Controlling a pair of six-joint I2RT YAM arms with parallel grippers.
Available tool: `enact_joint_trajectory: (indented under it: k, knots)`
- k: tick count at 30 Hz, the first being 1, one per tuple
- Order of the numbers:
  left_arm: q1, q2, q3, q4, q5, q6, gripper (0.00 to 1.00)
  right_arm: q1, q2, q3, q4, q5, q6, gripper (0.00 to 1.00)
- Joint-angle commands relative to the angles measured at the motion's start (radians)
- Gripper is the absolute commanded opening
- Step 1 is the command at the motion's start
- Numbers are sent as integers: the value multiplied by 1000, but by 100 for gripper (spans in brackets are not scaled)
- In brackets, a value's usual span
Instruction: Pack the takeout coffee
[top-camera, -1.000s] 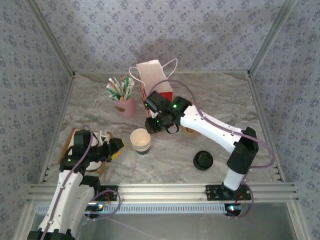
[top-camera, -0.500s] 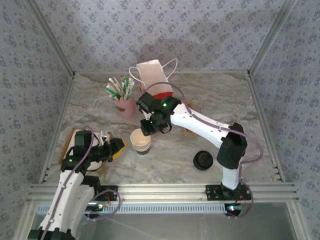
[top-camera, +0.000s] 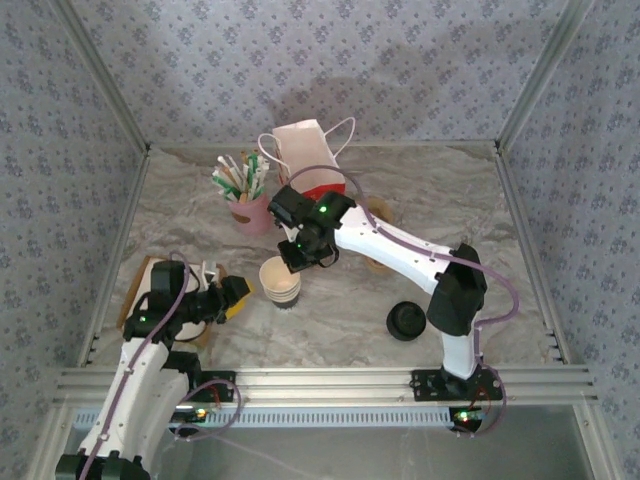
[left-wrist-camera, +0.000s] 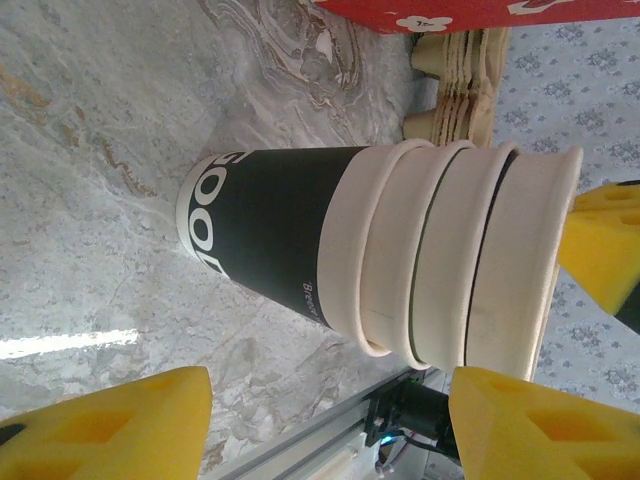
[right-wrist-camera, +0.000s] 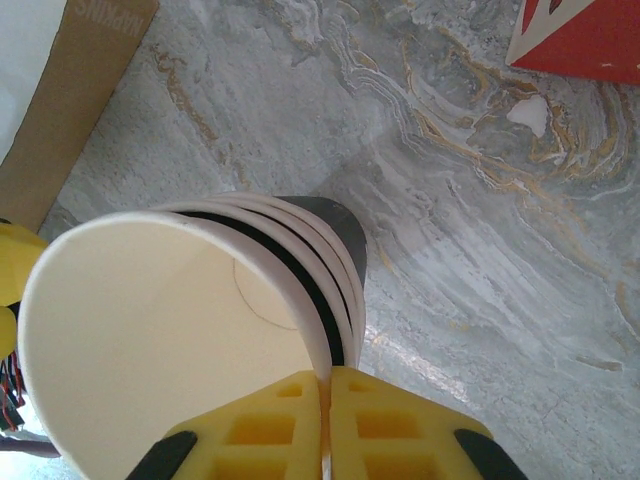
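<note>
A stack of paper coffee cups (top-camera: 280, 281) with black sleeves stands on the marble table, left of centre. My right gripper (top-camera: 297, 260) is shut on the rim of the top cup (right-wrist-camera: 170, 330), one yellow finger inside and one outside (right-wrist-camera: 326, 380). My left gripper (top-camera: 232, 293) is open just left of the stack. In the left wrist view the cups (left-wrist-camera: 400, 250) lie beyond its spread yellow fingers (left-wrist-camera: 110, 420), not between them. A red and white paper bag (top-camera: 310, 165) stands upright at the back.
A pink holder with stirrers and straws (top-camera: 250, 210) stands left of the bag. A black lid (top-camera: 406, 321) lies front right. Tan pulp carriers (left-wrist-camera: 455, 75) sit beside the bag. A cardboard napkin box (top-camera: 140, 285) lies under the left arm.
My right gripper has moved left and down onto the cup stack and shut on the top cup's rim. The left arm has stayed put, still open.
</note>
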Motion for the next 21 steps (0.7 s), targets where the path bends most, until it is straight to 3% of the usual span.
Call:
enact_joint_trajectory:
  k: [1, 6, 21]
  knots:
    - [-8, 1, -3, 22, 30, 2, 64, 6, 14, 38, -48, 6, -4, 7]
    - [-9, 10, -8, 28, 30, 3, 64, 7, 6, 46, -58, -5, -2, 0]
    - [-9, -7, 51, -51, -31, 38, 65, -13, -105, 66, -37, -35, 34, 0]
